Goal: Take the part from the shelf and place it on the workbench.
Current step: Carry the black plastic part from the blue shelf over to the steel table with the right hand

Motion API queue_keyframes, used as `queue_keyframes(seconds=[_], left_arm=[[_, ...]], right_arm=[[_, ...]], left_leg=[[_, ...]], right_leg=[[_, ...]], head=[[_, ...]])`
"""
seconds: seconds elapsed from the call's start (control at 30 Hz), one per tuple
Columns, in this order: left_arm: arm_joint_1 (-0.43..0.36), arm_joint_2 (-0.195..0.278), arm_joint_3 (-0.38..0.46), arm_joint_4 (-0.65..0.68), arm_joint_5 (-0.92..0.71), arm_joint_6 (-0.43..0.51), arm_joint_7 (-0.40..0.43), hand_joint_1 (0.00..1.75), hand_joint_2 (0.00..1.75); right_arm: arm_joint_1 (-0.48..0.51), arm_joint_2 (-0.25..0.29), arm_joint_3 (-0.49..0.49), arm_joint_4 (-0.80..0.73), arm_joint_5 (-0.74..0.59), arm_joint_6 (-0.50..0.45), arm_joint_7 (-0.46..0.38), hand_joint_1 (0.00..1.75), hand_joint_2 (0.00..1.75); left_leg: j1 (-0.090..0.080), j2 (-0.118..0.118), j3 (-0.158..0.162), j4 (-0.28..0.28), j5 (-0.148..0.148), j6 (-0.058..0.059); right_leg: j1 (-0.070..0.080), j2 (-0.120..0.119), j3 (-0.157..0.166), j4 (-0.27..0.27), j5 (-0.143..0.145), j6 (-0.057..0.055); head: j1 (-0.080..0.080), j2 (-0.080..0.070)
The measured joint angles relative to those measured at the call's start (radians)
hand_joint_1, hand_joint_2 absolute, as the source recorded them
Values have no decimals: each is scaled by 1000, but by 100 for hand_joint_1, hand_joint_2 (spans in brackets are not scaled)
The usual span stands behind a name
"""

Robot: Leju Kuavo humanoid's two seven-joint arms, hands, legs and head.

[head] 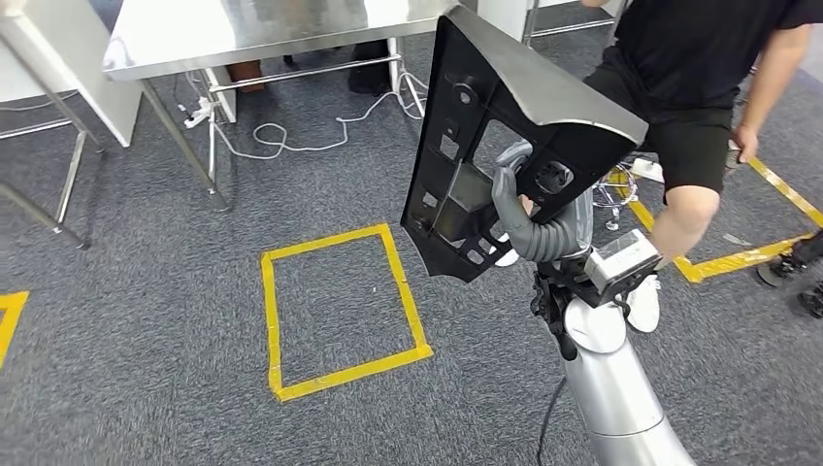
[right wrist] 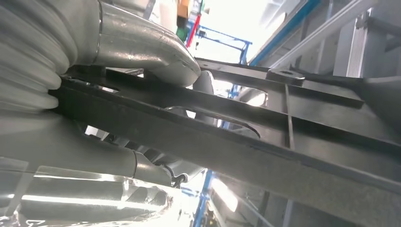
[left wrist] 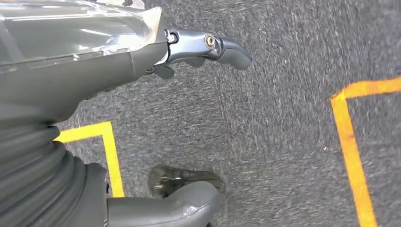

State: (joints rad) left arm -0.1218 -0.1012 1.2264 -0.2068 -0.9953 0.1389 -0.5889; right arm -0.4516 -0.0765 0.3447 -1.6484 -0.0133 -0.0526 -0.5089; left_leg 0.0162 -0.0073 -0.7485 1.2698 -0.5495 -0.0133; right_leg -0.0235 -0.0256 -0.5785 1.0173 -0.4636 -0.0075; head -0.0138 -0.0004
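Moulded black plastic makes up the part [head: 485, 136], a broad, flat panel with ribbed recesses, cut-out openings and a curved glossy edge, held upright in the air above the carpet, in front of the robot. The right hand [head: 519, 218] grips it low at the middle, its thick grey thumb reaching through one of the openings while the ribbed grey cover sits just behind; in the right wrist view the same hand [right wrist: 142, 52] closes over a dark strut of the part [right wrist: 265, 151], a thumb on one face and fingers on the other. The silver right arm [head: 611, 379] rises from below. The left hand [left wrist: 208, 47] hangs over the floor with nothing in it, one metallic finger stretched out and the thumb [left wrist: 165, 208] well apart from it. Under everything lies coarse grey carpet [head: 146, 291] marked with a rectangle of yellow tape [head: 340, 311]. A shiny steel workbench [head: 252, 34] stands further off, with white cables [head: 291, 136] looped on the floor beneath it. A person in black shorts [head: 694, 97] sits just beside the part, one knee bent.
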Motion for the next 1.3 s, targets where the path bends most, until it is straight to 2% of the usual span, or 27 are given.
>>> queue_keyframes(seconds=[0.03, 0.07, 0.1, 0.17, 0.2, 0.23, 0.3, 0.33, 0.4, 0.47, 0.5, 0.53, 0.57, 0.6, 0.63, 0.67, 0.7, 0.73, 0.8, 0.83, 0.97, 1.1, 1.3], left_arm=[[0, -1, 0, 0, 0, 0, -1, 0, 175], [0, -1, 0, 0, 1, 1, -1, 0, 175], [0, -2, 0, 0, 2, 2, -1, 0, 175], [-1, -1, 0, 0, 3, 4, -2, 0, 175], [-2, -1, 0, 0, 4, 5, -3, 0, 175], [-3, -1, 0, 0, 4, 6, -3, 0, 175], [-1, -1, 0, 0, 6, 6, -5, 0, 175], [1, -2, 0, 0, 7, 6, -5, 0, 175], [3, -3, 0, 0, 8, 6, -7, 0, 175], [3, -4, 0, 0, 8, 3, -9, 0, 175], [2, -4, 0, 0, 8, 1, -9, 0, 175], [2, -4, 0, 0, 8, -2, -10, 0, 175], [3, -5, 0, 0, 8, -4, -10, 0, 175], [3, -6, 0, 0, 8, -5, -10, 0, 175], [4, -6, 0, 0, 8, -6, -10, 0, 175], [5, -7, 0, 0, 8, -7, -9, 0, 175], [5, -8, 0, 0, 8, -7, -7, 0, 175], [5, -7, 0, 0, 8, -5, -4, 0, 175], [7, -7, 0, 0, 5, -1, 4, 0, 175], [9, -7, 0, 0, 2, 0, 7, 0, 175], [12, -9, 0, 0, -2, 4, 12, 0, 175], [12, -9, -1, 0, -2, 6, 14, 0, 175], [12, -9, -1, 0, -10, -2, 15, 0, 175]], right_arm=[[0, 0, 0, 2, 0, 0, 0, 175, 175], [0, 0, 0, 4, 0, 0, 0, 175, 175], [0, 1, 0, 5, 0, 0, 0, 175, 175], [-3, 2, 0, 6, 1, 0, 0, 175, 175], [-5, 2, 0, 6, 2, 0, 0, 175, 175], [-7, 2, 0, 6, 3, 0, 1, 175, 175], [-10, 4, 0, 7, 9, -4, 4, 175, 175], [-10, 6, 0, 7, 14, -7, 7, 175, 175], [-13, 8, 0, 7, 22, -15, 11, 175, 175], [-12, 6, -1, 9, 25, -20, 12, 175, 175], [-9, 4, -1, 11, 26, -22, 12, 175, 175], [-6, 3, -2, 13, 27, -22, 13, 175, 175], [-4, 1, -2, 14, 27, -23, 14, 175, 175], [-2, -1, -3, 15, 28, -24, 14, 175, 175], [-2, -2, -4, 16, 28, -24, 15, 175, 175], [-2, -3, -6, 16, 28, -25, 15, 175, 175], [-2, -3, -7, 17, 28, -26, 15, 175, 175], [-2, -3, -7, 17, 28, -27, 15, 175, 175], [-2, -2, -8, 18, 30, -28, 17, 175, 175], [-2, -2, -8, 19, 30, -29, 18, 175, 175], [-2, -3, -11, 19, 32, -31, 20, 175, 175], [-1, -4, -13, 19, 32, -36, 21, 175, 175], [0, -6, -15, 18, 34, -42, 24, 175, 175]], left_leg=[[1, 4, -21, 34, -5, 0], [1, 6, -20, 27, 9, 1], [0, 11, 4, -20, 39, 6], [-8, 46, 81, -163, 100, 22], [-13, 60, 108, -215, 117, 30], [-18, 70, 122, -242, 122, 36], [-23, 57, 123, -251, 121, 43], [-21, 50, 129, -259, 125, 48], [-15, 37, 144, -279, 134, 59], [-12, 24, 151, -286, 137, 65], [-13, 16, 151, -286, 136, 66], [-13, 7, 151, -286, 135, 66], [-13, -1, 152, -285, 134, 65], [-13, -9, 154, -284, 132, 63], [-12, -15, 155, -280, 129, 59], [-13, -21, 156, -276, 125, 54], [-14, -25, 154, -270, 121, 49], [-15, -28, 151, -264, 117, 48], [-16, -30, 147, -260, 115, 52], [-16, -29, 147, -261, 116, 56], [-14, -26, 152, -268, 116, 56], [-14, -25, 151, -266, 113, 57], [-13, -24, 156, -274, 113, 66]], right_leg=[[2, -11, 1, 0, -2, -2], [4, -21, 2, 0, -4, -3], [6, -31, 5, 0, -6, -3], [13, -49, 12, 0, -12, 0], [16, -57, 15, 0, -15, 3], [19, -64, 17, 0, -18, 7], [21, -78, 21, -5, -21, 16], [22, -78, 22, -3, -24, 21], [22, -43, 6, 41, -48, 23], [17, 5, -54, 160, -96, 18], [14, 16, -90, 224, -117, 19], [12, 19, -116, 263, -125, 23], [11, 20, -124, 265, -116, 32], [10, 21, -110, 224, -90, 43], [7, 21, -80, 152, -55, 54], [5, 22, -51, 85, -24, 59], [2, 23, -27, 30, -2, 58], [1, 24, -14, 2, 10, 52], [2, 25, -11, -7, 14, 41], [4, 26, -11, -7, 15, 39], [8, 28, -11, -7, 13, 34], [5, 28, -10, -8, 13, 32], [7, 28, -7, -15, 13, 35]], head=[[0, 0], [0, 0], [0, 0], [0, 0], [1, 0], [1, 0], [2, 0], [2, 0], [5, 0], [8, 0], [9, 0], [10, 0], [10, 0], [10, 0], [10, 0], [10, 0], [9, 0], [8, 0], [6, 0], [5, 0], [5, 0], [5, 0], [5, 0]])
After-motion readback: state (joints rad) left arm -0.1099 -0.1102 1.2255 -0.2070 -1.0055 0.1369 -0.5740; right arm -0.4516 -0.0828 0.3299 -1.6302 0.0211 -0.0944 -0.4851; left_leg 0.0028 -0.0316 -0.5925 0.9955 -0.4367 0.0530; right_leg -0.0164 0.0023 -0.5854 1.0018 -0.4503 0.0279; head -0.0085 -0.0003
